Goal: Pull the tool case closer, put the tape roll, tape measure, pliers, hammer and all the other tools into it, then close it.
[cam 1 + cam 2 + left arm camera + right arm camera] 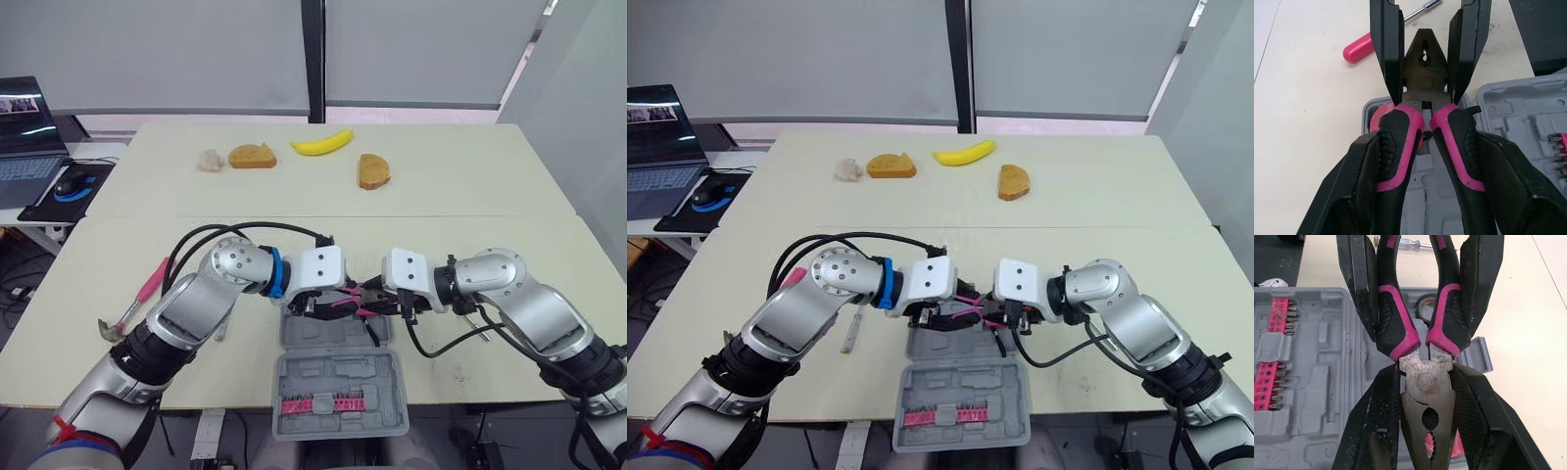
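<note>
Looks roughly midway. Has the tool case (338,392) lying open at the near edge of the counter (490,196), so judged pulled close already. Holds the pliers (355,300) just above the case's far half: left jaws around the pink handles, right jaws closed tight on the metal head (a hand-over or a shared lowering, hard to say which). Shows a tape roll (1426,308) down in a case pocket, and a strip of bits (323,403) in the near half. Cannot place the tape measure for sure. Leaves the hammer (137,299) out on the counter well to the left, and a screwdriver (1359,48) near the case. Calls for seating the pliers, gathering the rest, then shutting the lid
</note>
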### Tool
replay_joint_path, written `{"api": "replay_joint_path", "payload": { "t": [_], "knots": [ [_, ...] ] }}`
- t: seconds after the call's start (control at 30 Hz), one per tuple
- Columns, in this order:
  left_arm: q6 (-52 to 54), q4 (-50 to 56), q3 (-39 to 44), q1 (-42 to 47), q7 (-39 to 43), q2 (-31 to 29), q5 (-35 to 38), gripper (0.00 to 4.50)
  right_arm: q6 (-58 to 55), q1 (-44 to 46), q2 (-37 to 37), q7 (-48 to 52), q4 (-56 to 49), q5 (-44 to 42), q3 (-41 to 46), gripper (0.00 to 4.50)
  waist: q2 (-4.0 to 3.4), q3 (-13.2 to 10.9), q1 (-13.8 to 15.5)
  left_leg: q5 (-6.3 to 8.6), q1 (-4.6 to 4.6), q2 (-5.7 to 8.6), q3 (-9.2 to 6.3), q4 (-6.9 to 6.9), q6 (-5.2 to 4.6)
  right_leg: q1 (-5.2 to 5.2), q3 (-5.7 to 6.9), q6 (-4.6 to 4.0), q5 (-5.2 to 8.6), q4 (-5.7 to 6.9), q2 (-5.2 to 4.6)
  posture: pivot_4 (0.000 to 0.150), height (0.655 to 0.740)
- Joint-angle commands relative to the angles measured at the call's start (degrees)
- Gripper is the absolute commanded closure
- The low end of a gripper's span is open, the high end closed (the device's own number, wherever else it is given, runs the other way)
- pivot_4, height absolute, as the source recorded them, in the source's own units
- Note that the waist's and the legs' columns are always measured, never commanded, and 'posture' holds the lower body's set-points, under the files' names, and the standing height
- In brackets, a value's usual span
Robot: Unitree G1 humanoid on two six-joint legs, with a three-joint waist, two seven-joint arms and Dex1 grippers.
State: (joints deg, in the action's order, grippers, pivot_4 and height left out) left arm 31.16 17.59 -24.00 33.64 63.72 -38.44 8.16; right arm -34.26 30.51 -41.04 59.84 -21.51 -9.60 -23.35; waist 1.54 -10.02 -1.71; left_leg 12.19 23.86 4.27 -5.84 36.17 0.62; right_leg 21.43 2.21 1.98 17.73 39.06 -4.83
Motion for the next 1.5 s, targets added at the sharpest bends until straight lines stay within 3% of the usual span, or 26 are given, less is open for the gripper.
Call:
{"api": "replay_joint_path", "payload": {
  "t": [0.03,0.1,0.37,0.6,1.5],
  "knots": [
    [-5.83,0.57,7.00,-3.75,0.82,-0.89,4.06,0.60,0.85,1.79,0.07,0.31,-1.57,0.40,0.84,3.24,-0.01,0.00,-0.11,0.00,0.00,0.00,0.01,0.00,0.00,0.01,-0.01,0.00,0.00,0.00,0.00,0.150,0.7400],
    [-9.52,-0.25,11.69,-7.85,2.69,-3.02,6.56,0.02,0.79,2.07,-0.48,0.90,-1.52,1.66,-0.75,3.24,-0.01,0.00,-0.21,-0.01,-0.02,-0.01,0.00,0.00,0.02,0.01,-0.01,0.00,0.00,0.00,0.00,0.150,0.7400],
    [-24.19,-7.56,24.16,-18.47,10.31,-7.11,13.04,0.00,-1.19,3.49,-1.38,2.39,-0.53,9.84,-9.81,3.24,-0.03,0.01,0.08,-0.02,-0.03,0.00,-0.03,0.00,0.04,0.01,0.00,-0.01,0.00,-0.01,-0.05,0.150,0.7400],
    [-32.02,-12.64,28.58,-27.83,18.10,-12.86,13.89,0.00,-8.53,6.41,1.71,2.16,0.31,17.71,-18.42,3.24,-0.06,0.01,-0.12,-0.01,-0.03,0.00,-0.01,-0.06,0.03,0.11,-0.05,-0.02,0.00,0.01,-0.05,0.150,0.7400],
    [-31.07,-10.47,29.42,-28.85,16.82,-14.35,15.58,0.00,-12.82,10.64,9.68,-0.18,5.54,18.38,-18.34,3.24,-0.07,0.01,0.01,-0.01,-0.04,0.01,-0.06,-0.06,0.03,0.17,-0.03,-0.02,-0.01,0.09,-0.02,0.150,0.7400]
  ]
}}
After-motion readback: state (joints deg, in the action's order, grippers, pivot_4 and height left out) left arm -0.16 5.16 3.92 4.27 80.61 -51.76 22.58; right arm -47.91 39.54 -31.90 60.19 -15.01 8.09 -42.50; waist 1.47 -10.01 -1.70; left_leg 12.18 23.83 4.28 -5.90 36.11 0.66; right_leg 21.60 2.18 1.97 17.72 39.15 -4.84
